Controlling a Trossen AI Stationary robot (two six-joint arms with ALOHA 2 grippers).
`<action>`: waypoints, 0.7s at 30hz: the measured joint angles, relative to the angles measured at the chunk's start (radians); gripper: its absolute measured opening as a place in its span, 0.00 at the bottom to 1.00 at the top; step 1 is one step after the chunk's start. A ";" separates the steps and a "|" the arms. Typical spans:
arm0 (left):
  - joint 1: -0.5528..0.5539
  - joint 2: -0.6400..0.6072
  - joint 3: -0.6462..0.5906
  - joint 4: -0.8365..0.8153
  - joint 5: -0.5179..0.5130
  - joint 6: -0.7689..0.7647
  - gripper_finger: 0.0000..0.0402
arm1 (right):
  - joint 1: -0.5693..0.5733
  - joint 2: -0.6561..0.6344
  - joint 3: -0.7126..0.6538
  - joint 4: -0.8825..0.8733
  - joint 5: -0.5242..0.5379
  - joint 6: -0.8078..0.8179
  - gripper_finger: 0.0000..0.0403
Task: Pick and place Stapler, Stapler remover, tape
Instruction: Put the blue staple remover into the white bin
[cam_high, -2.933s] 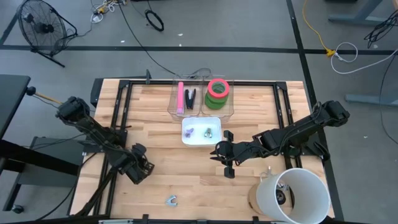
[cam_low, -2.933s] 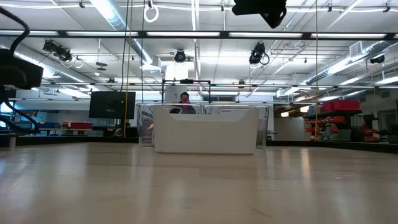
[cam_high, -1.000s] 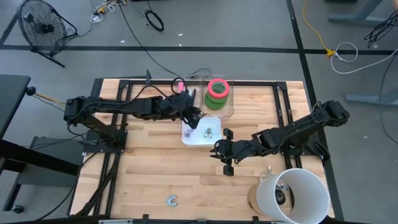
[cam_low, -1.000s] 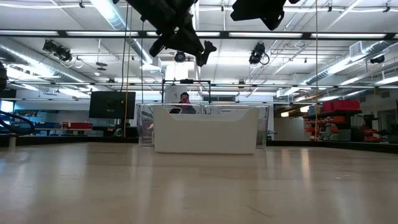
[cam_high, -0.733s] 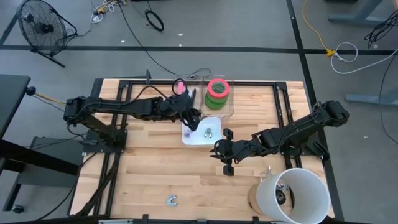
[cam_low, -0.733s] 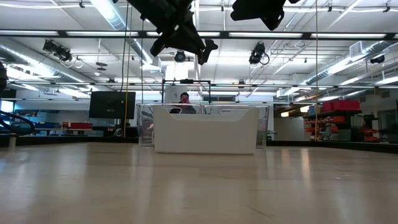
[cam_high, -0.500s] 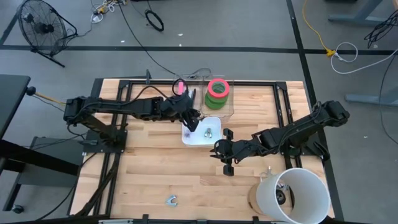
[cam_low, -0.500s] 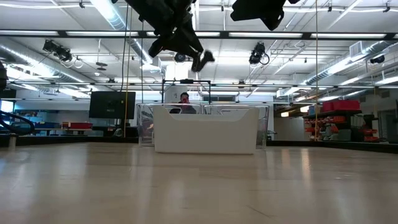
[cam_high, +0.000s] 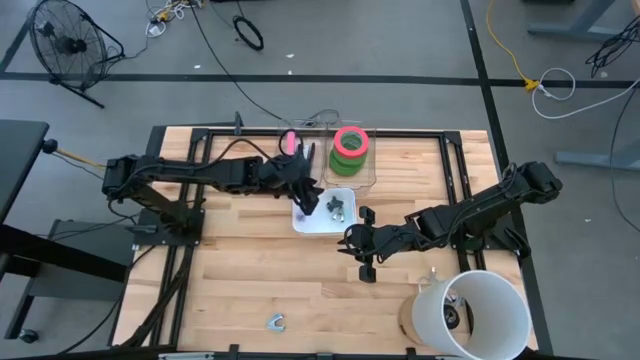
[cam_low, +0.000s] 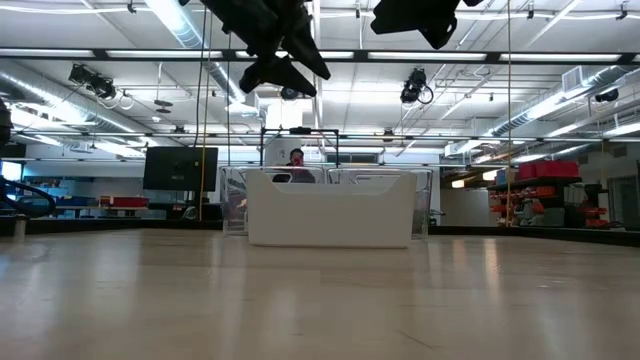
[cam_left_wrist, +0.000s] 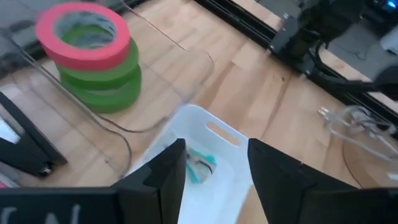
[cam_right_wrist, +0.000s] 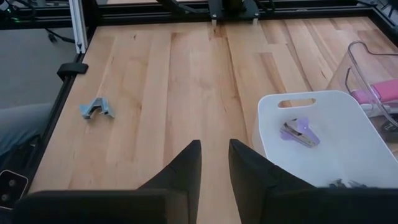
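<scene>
Seen from above: a wooden table across the middle of the frame, with a big white bucket at its lower right corner. Just right of centre, a dark right arm reaching leftward, its right gripper hanging over bare wood below and right of the bin, fingers a narrow gap apart with nothing between them. From the left edge, the left arm stretched toward centre, its left gripper poised over the left part of a white bin, fingers spread, gripping nothing. Above the bin, near the top centre, a clear tray holding the tape: a pink-red roll stacked on two green rolls in its right part, and a pink stapler partly hidden by the arm in its left part. Inside the bin, a dark green staple remover and a purple staple remover, the second plain in the right wrist view. Lower left of centre on the bare wood, a grey staple remover, well apart from both arms.
</scene>
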 joint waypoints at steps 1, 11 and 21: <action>0.000 0.000 0.000 -0.006 0.015 -0.001 0.44 | 0.000 0.000 0.000 0.000 0.000 0.000 0.20; -0.163 0.000 0.000 -0.241 0.187 -0.065 0.40 | 0.000 0.000 0.000 -0.041 0.000 0.008 0.20; -0.560 0.000 0.000 -0.281 0.022 -0.224 0.40 | 0.000 0.000 0.000 -0.047 0.000 0.028 0.20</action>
